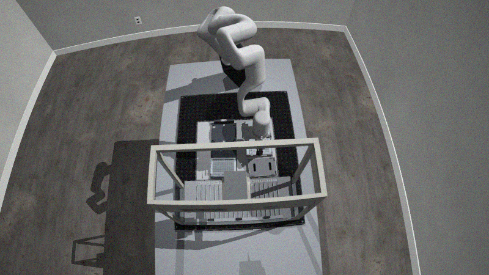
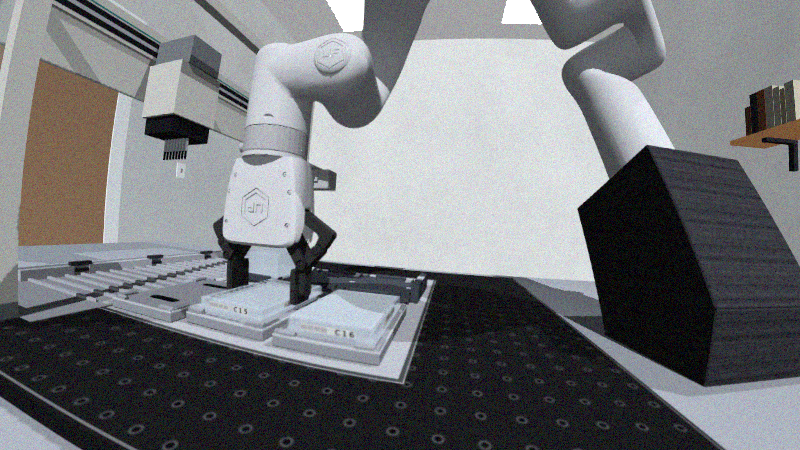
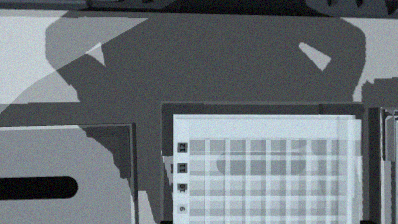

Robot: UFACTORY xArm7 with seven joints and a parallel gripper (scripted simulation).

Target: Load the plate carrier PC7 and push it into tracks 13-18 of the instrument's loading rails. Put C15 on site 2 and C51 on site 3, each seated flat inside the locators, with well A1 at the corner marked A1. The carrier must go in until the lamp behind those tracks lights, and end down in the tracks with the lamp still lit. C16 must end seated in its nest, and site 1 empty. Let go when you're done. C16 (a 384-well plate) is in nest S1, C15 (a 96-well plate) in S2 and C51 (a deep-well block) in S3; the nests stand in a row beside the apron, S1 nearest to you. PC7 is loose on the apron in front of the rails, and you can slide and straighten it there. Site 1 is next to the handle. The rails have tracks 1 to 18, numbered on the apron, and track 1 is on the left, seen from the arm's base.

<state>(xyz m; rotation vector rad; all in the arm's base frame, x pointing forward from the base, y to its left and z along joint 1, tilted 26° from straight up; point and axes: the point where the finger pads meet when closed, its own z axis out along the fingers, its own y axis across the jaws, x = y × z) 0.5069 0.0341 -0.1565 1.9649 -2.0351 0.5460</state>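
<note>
White plate C15 (image 2: 246, 302) sits in its nest, the middle one in the row, and the gripper (image 2: 267, 285) is closed on it. One dark finger (image 2: 237, 271) is down on the far side of the plate and the other finger (image 2: 299, 285) is down on the near side, in the gap next to C16 (image 2: 342, 320). The fingers stand wide because the plate is wide. The plate looks flat and low in its nest.

From the wrist view, C15 (image 3: 265, 170) shows a grid of square wells with small dark marks down its left edge. A dark frame goes around it. To its left is a grey block with a long black slot (image 3: 37, 187).

C16 sits flat in the nest closest to the outside camera, just beside C15, not touching the fingers as far as I can tell.

From above, the dark plate carrier PC7 (image 1: 222, 131) lies on the pale apron, next to the arm's wrist (image 1: 261, 123). Past the nests are the grey loading rails (image 2: 128, 271) with many thin tracks. A pale frame (image 1: 236, 144) stands over the rails. The white arm reaches down from a black base block (image 2: 688, 263), which stands by the black board with holes (image 2: 391, 402).
</note>
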